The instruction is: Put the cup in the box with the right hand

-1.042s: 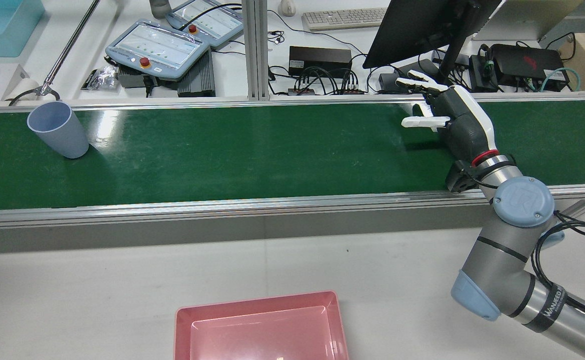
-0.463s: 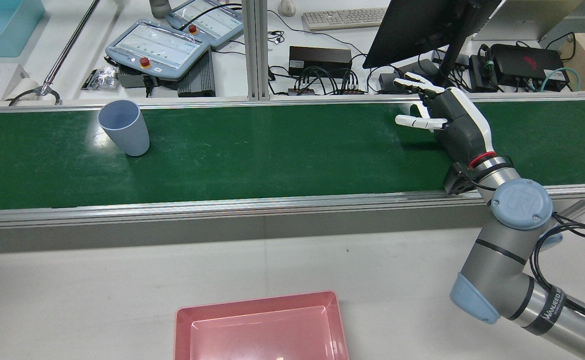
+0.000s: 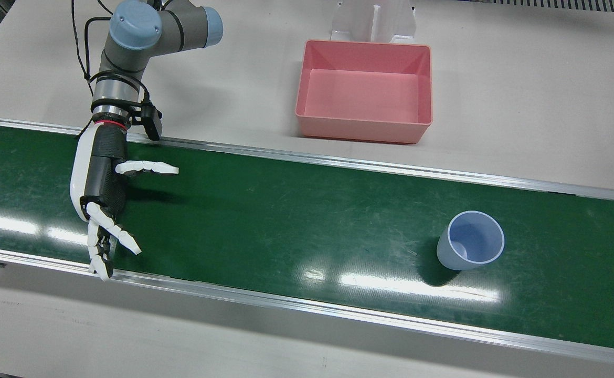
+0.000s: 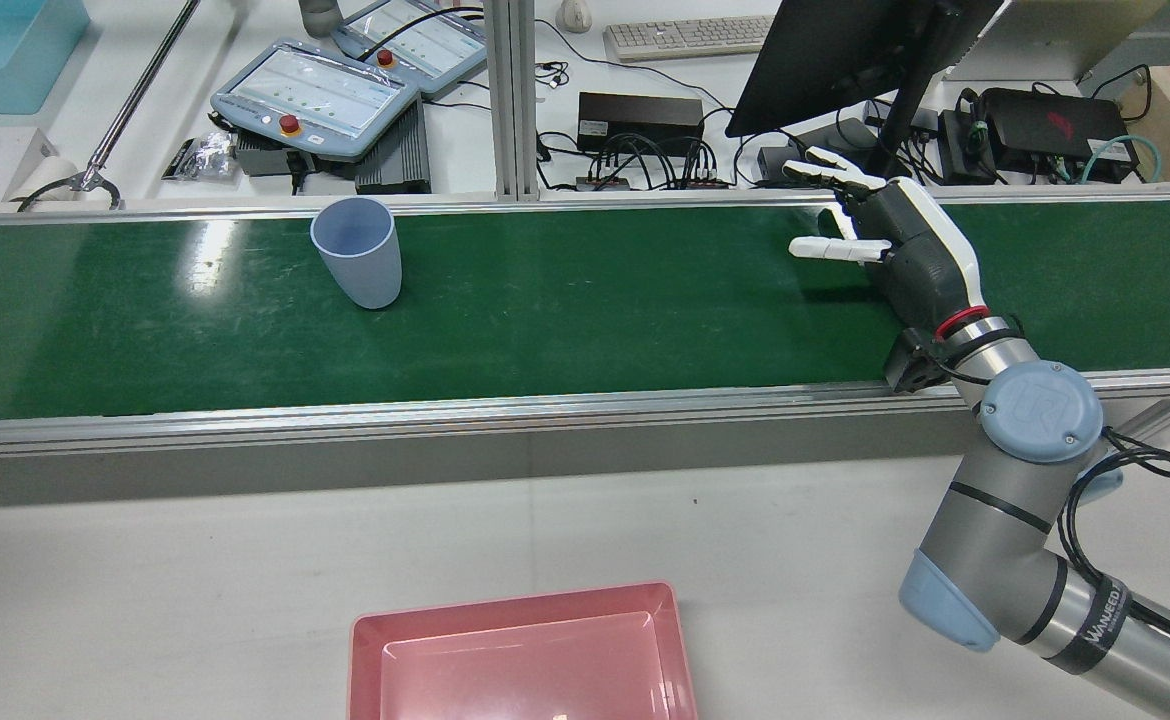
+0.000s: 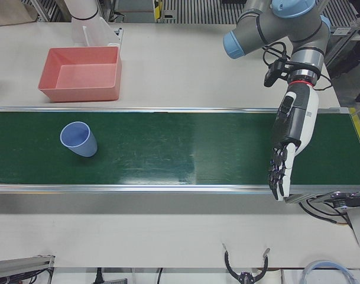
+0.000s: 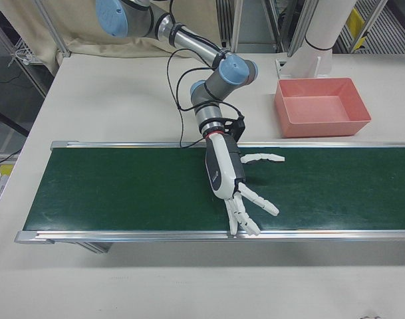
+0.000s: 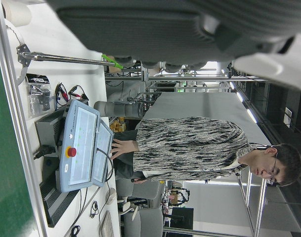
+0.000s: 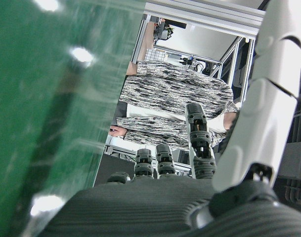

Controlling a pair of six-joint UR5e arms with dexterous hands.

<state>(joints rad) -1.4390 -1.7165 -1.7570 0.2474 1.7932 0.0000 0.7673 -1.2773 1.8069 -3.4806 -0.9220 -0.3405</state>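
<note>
Along the green belt (image 4: 585,300), the upright cup (image 4: 357,250) stands well apart from the right hand (image 4: 895,245), fingers spread, seemingly holding nothing.

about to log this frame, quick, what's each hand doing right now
left hand: open, fingers extended over the belt, holding nothing
right hand: open, fingers spread over the belt, holding nothing

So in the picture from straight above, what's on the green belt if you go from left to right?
The right hand, open with its fingers spread, then a long bare stretch of green belt, then the blue cup standing upright.
</note>
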